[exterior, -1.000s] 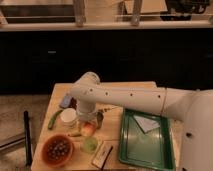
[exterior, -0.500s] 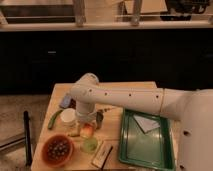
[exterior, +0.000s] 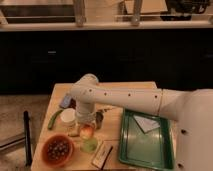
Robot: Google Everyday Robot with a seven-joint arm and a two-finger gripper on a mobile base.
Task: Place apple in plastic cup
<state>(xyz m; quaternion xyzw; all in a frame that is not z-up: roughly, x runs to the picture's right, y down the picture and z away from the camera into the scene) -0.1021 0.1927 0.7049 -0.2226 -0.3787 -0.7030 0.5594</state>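
The apple (exterior: 87, 131) is red-orange with a yellowish patch and sits at my gripper's tip, just above the plastic cup. The plastic cup (exterior: 90, 145) is small, low and pale green, near the table's front edge. My gripper (exterior: 88, 128) hangs down from the white arm (exterior: 125, 97) over the table's left half, right at the apple and just behind the cup. The apple appears to be below the fingers, above the cup's mouth.
An orange-brown bowl (exterior: 57, 150) of dark bits stands at the front left. A white-lidded jar (exterior: 67, 117) and a long green vegetable (exterior: 54, 120) lie to the left. A green tray (exterior: 146, 140) holds a white paper on the right. A flat packet (exterior: 101, 156) lies beside the cup.
My gripper with the apple has moved slightly toward the front, closer to the plastic cup. The other objects have not moved.
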